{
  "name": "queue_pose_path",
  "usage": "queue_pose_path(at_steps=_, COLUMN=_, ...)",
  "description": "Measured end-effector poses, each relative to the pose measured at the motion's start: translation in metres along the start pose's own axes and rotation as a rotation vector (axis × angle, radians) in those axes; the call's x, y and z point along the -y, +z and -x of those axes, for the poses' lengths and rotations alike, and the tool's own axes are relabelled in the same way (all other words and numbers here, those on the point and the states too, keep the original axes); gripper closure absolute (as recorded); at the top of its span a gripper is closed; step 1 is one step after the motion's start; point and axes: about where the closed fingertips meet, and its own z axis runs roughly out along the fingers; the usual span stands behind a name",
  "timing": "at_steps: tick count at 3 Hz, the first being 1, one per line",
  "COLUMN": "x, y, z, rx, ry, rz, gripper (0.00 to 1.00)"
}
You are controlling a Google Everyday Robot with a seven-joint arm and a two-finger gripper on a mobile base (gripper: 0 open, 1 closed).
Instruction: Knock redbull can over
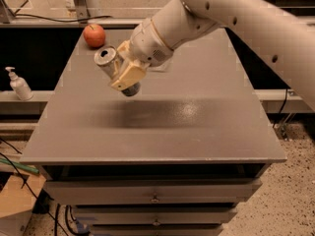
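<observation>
dim overhead light, glare on tabletop (216, 136), soft shadow (135, 116) beneath hovering pincer (123, 80)

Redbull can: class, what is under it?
Only bare grey table with a shadow. The tilted redbull can hangs above it, clamped in the gripper, whose fingers cover the can's middle.
</observation>
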Motion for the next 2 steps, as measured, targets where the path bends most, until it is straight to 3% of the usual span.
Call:
queue_pose_path(at_steps=1, x=0.001, y=-0.009, z=-0.017, rx=-0.229, ry=-0.025, rz=0.0, gripper=0.85)
queue_pose_path(at_steps=2, x=0.002, y=-0.008, z=-0.045, rx=-0.459, ry=-0.044, rz=0.015, gripper=0.61)
